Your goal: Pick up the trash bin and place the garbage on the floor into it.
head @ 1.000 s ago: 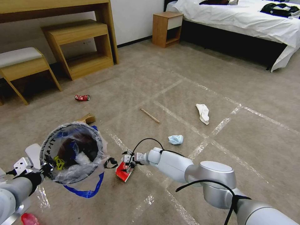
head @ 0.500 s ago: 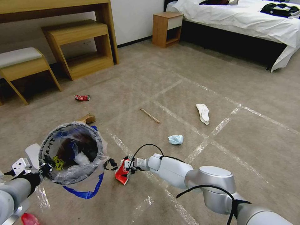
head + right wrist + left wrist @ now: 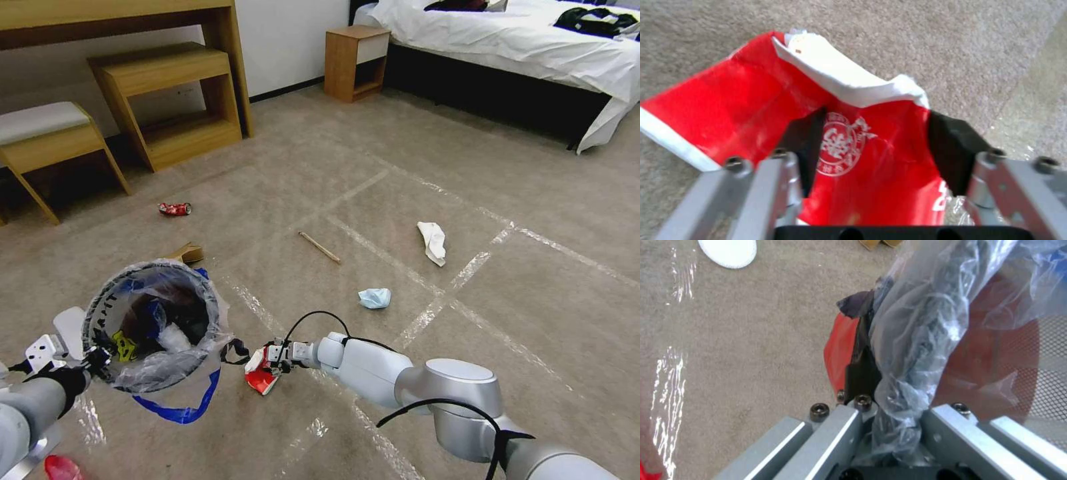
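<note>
Left gripper (image 3: 889, 426) clamps the rim of the trash bin (image 3: 157, 323), held above the floor (image 3: 373, 187). Right gripper (image 3: 270, 360) just beside it – fingers closing around a red wrapper (image 3: 853, 143). Farther out on the carpet: face mask (image 3: 375, 297), wooden stick (image 3: 319, 246), white tissue (image 3: 433, 241), crushed can (image 3: 175, 209).

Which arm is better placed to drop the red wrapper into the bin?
The right. Its pincer already straddles the red wrapper beside the bin. The left pincer is busy gripping the bin's rim.
</note>
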{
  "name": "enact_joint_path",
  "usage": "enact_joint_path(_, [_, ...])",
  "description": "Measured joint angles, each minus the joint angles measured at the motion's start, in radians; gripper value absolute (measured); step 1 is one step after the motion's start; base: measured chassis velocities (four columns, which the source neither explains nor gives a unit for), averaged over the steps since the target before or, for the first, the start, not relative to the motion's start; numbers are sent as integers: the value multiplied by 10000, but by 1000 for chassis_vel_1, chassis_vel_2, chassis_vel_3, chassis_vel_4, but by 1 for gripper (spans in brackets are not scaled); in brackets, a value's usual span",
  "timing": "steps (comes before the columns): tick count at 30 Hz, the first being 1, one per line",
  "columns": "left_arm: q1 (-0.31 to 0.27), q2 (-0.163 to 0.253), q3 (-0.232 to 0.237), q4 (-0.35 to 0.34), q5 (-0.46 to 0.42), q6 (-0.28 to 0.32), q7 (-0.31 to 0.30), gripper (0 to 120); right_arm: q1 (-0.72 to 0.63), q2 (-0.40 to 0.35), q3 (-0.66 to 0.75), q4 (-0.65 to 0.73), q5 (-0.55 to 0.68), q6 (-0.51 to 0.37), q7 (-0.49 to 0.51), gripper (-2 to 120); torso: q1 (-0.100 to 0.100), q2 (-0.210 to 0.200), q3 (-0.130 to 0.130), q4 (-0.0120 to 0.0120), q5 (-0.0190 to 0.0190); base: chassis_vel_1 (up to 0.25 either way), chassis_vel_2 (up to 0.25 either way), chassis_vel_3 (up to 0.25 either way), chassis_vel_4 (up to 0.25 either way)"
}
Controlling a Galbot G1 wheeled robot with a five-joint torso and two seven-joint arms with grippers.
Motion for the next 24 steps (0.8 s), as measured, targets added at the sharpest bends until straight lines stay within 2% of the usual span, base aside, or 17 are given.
enact_joint_path(1, [0,0,0,0,0,0,0,0,0,0,0,0,0,0,0,48,0,0,0,0,0,0,0,0,0])
enact_joint_path(4, [-19,-20,49,32,13,0,1,0,-6,4,93,-29,-56,100,40,35,0,-1,1,4,2,0,0,0,0])
enact_joint_path(5, [-19,-20,49,32,13,0,1,0,-6,4,93,-29,-56,100,40,35,0,-1,1,4,2,0,0,0,0])
enact_joint_path(8, [-1,-26,57,28,28,0,2,0,18,5,134,-23,-62,156,12,20,1,-1,2,4,1,0,0,0,0])
enact_joint_path(9, [-1,-26,57,28,28,0,2,0,18,5,134,-23,-62,156,12,20,1,-1,2,4,1,0,0,0,0])
enact_joint_path(13, [52,-29,47,-5,62,0,5,0,-1,5,165,38,-58,185,103,8,1,-1,2,4,1,0,0,0,0])
enact_joint_path(17, [29,-16,62,1,75,0,5,0,-14,5,240,34,-73,211,180,0,1,-1,2,4,2,0,0,0,0])
enact_joint_path(24, [-22,5,105,42,72,0,-3,0,157,5,613,-10,-117,286,120,0,1,-1,1,4,1,0,0,0,0])
